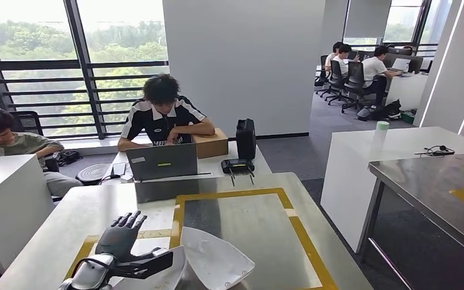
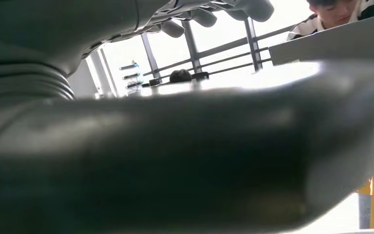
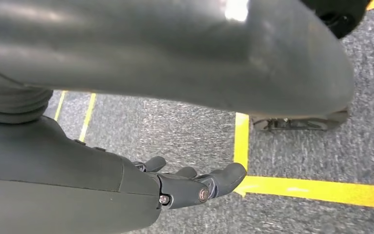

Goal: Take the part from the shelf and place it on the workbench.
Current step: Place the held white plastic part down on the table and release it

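The part, a white curved shell, lies on the steel workbench near its front edge, at the left side of a yellow taped rectangle. My left hand is just left of it with fingers spread upward and the thumb stretched over the shell's left edge, gripping nothing. The left wrist view is close behind the thick thumb, with the fingers apart above it. In the right wrist view my right hand hangs over grey carpet with yellow floor lines, fingers loose and holding nothing.
A person works at a laptop at the bench's far edge, beside a cardboard box, a black case and a black device. Another steel table and a white table stand right. A second person sits left.
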